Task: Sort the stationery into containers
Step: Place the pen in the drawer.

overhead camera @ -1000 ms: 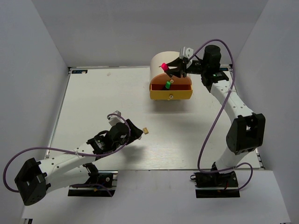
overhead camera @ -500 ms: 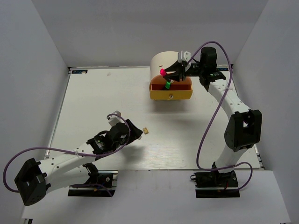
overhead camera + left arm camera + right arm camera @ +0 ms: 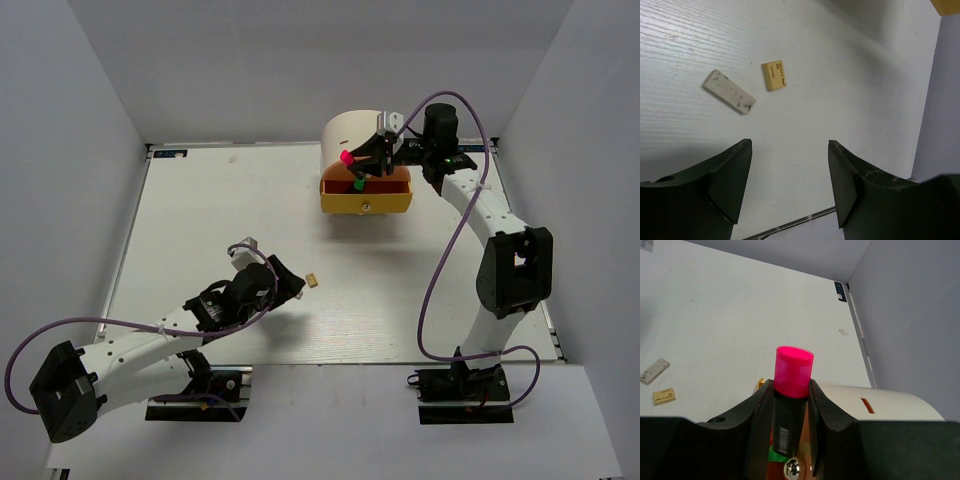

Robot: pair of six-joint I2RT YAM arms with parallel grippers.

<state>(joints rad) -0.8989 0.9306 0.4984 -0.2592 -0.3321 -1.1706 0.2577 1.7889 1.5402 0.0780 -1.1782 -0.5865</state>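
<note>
— What's in your right pincer [image 3: 791, 407]?

— A pink-capped marker [image 3: 794, 367]. My two fingers are clamped on its black barrel, cap end sticking out past the tips.

— And where is that?

— Up at the far side of the table [image 3: 200, 220], over the front of the cream unit [image 3: 348, 128], above the pulled-out yellow drawer [image 3: 385, 204]. A green-capped marker [image 3: 357, 184] lies just below, in that drawer.

— Your left pincer [image 3: 790, 185]?

— Spread wide, nothing between the fingers, hovering over the tabletop. A tan eraser [image 3: 774, 76] and a grey eraser [image 3: 729, 91] lie flat just beyond my tips, close together but not touching.
</note>
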